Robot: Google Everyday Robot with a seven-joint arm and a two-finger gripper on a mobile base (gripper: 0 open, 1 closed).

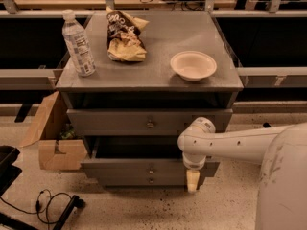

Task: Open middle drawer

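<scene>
Hanging before middle drawer [125, 168] of three: one hand [192, 180].

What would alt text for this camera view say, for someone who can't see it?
A white robot arm reaches in from the right edge, its gripper hanging before the right end of the partly pulled-out middle drawer of a grey cabinet. On top sit a water bottle, a snack bag and a bowl; a cardboard box stands beside it.
</scene>
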